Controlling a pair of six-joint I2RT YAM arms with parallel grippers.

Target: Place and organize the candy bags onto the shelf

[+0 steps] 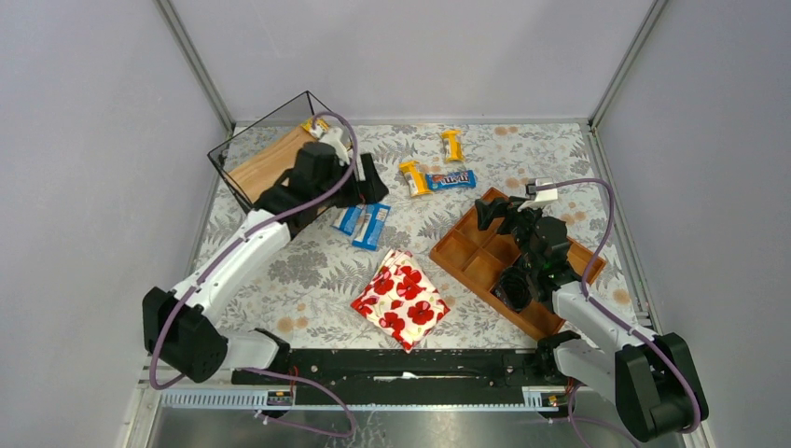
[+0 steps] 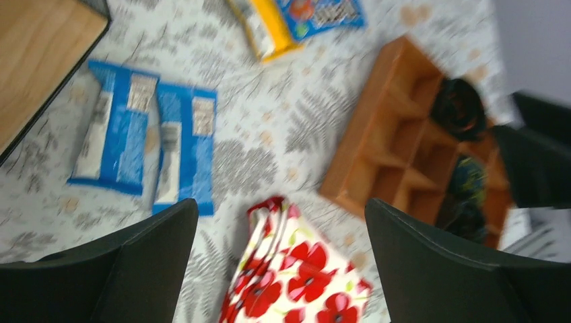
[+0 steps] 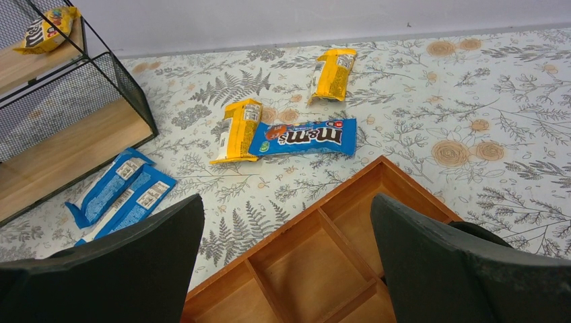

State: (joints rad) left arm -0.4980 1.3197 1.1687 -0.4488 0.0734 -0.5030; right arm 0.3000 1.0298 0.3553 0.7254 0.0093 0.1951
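Observation:
The shelf (image 1: 266,161) stands at the far left, with one yellow candy bag (image 1: 315,126) on its upper board. My left gripper (image 1: 375,187) hangs open and holds nothing, just right of the shelf and above two blue candy bags (image 1: 364,225) lying side by side. In the left wrist view those blue bags (image 2: 145,138) lie beyond the wide-apart fingers (image 2: 135,262). A yellow bag (image 1: 413,177), a blue bag (image 1: 451,179) and another yellow bag (image 1: 452,145) lie at the far middle. My right gripper (image 3: 286,202) is open over the wooden tray (image 3: 323,262).
A white pouch with red poppies (image 1: 399,299) lies in the near middle of the floral tabletop. The reddish-brown compartment tray (image 1: 471,266) sits on the right, under the right arm. Grey walls close off the back and both sides.

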